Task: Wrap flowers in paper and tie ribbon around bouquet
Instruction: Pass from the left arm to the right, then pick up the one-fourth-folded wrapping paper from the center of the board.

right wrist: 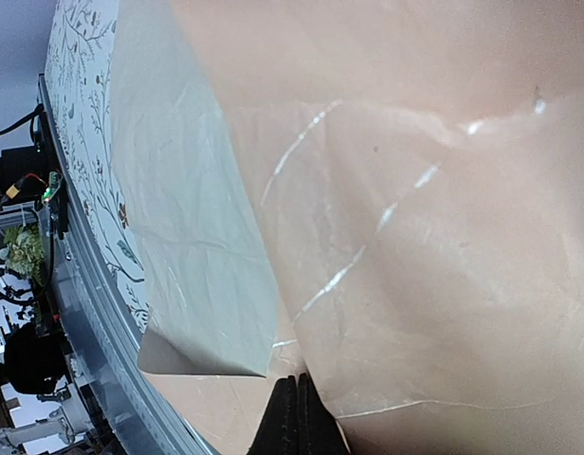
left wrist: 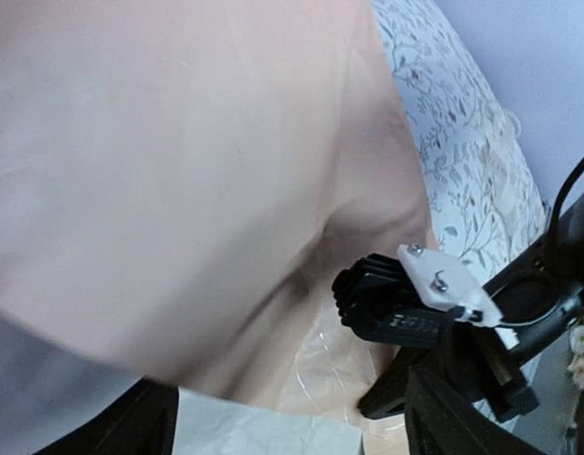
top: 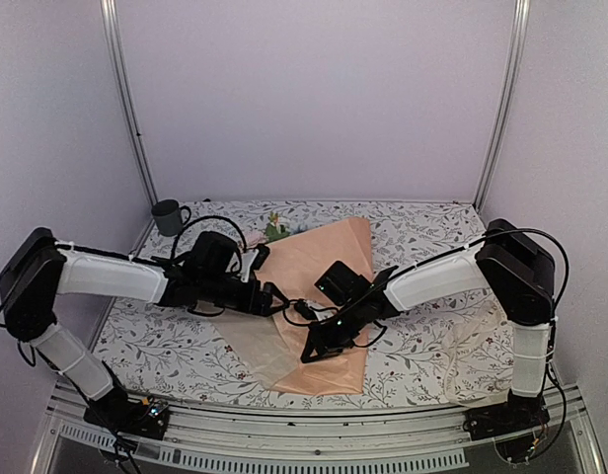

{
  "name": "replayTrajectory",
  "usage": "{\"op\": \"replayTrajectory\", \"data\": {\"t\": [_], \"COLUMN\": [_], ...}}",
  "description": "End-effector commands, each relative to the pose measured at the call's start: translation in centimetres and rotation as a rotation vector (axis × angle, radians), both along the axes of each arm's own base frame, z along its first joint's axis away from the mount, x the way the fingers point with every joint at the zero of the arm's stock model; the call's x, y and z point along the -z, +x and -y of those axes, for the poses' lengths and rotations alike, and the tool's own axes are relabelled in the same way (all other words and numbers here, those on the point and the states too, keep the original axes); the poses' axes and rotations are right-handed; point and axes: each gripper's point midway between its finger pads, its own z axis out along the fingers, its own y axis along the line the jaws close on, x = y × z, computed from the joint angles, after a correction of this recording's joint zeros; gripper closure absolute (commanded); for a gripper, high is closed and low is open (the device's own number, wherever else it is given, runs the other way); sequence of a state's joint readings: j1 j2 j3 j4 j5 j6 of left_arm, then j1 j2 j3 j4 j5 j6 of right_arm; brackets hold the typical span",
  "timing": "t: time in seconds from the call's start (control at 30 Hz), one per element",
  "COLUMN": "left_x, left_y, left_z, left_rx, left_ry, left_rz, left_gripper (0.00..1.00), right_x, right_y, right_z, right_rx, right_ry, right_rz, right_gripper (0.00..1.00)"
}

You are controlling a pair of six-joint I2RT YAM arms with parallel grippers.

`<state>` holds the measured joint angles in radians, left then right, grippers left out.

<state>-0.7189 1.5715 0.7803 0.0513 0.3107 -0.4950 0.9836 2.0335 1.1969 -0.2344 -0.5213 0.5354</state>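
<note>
Nearest to us, at the bottom of the right wrist view, the right gripper [right wrist: 292, 384] has its dark fingers pressed flat together, with the tips at the spot where two sheet edges meet. Whether a thin edge is nipped between them we cannot tell. Just beyond those tips spreads the paper [right wrist: 444, 190], peach and shiny along its creases, and to its left lies a pale grey-cream sheet [right wrist: 188, 190], one corner curled up above the leaf-printed tablecloth [right wrist: 79, 104]. From above we see the left gripper [top: 275, 298] close beside the right one at the middle of the paper's left edge. In its own wrist view the paper bulges close to the lens, but its fingers show at the bottom edge, and it stands wide open. We read the paper's long axis as running from the far side of the table toward the near edge, leaning a little to the right at the far end. Only the blooms of the flowers [top: 275, 229] show, at the far left of the paper behind the left wrist; their stems are hidden. So the flowers lie on the far side of both grippers, and the left arm is the nearer to them. We judge the wrap half made, and we find no ribbon in any view. A dark mug [top: 169, 215] stands at the far left corner.
</note>
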Motion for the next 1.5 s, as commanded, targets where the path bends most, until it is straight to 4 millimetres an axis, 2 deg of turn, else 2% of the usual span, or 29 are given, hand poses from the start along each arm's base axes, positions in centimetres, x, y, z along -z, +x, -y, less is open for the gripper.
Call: {"op": "replayTrajectory", "data": {"t": [0.0, 0.1, 0.27, 0.4, 0.57, 0.7, 0.87, 1.07, 1.27, 1.47], "left_x": [1.7, 3.4, 6.0, 6.8, 6.4, 6.8, 4.8, 2.3, 0.8, 0.8], "left_y": [-1.6, -4.5, -9.0, -10.7, -10.4, -10.5, -9.6, -7.9, -6.8, -6.5], "left_z": [-7.2, -9.3, -10.7, -10.9, -8.2, -5.9, -3.2, -2.3, -3.2, -3.6], "left_rx": [-0.246, -0.295, -0.317, -0.329, -0.300, -0.247, -0.194, -0.218, -0.269, -0.286], "left_ry": [0.208, 0.225, 0.195, 0.133, -0.053, -0.098, -0.165, -0.193, -0.212, -0.218], "left_rz": [-0.089, -0.198, -0.363, -0.420, -0.449, -0.491, -0.442, -0.312, -0.206, -0.185], "left_gripper": [0.12, 0.12, 0.13, 0.14, 0.15, 0.18, 0.24, 0.42, 0.54, 0.54], "right_x": [3.7, 3.8, 3.8, 3.8, 3.5, 3.2, 3.1, 3.2, 3.2, 3.1], "right_y": [-0.4, -0.5, -0.8, -0.9, -0.7, -0.6, -0.7, -1.2, -1.4, -1.5], "right_z": [3.2, 3.0, 2.5, 2.4, 2.0, 1.8, 1.7, 1.4, 1.2, 1.2], "right_rx": [0.044, 0.037, 0.022, 0.021, 0.017, 0.017, 0.016, 0.014, 0.018, 0.024], "right_ry": [-0.164, -0.165, -0.161, -0.163, -0.151, -0.145, -0.141, -0.132, -0.116, -0.108], "right_rz": [-0.012, -0.003, 0.006, 0.013, 0.021, 0.029, 0.025, 0.012, 0.002, -0.004], "right_gripper": [1.00, 1.00, 1.00, 1.00, 1.00, 1.00, 1.00, 1.00, 1.00, 1.00]}}
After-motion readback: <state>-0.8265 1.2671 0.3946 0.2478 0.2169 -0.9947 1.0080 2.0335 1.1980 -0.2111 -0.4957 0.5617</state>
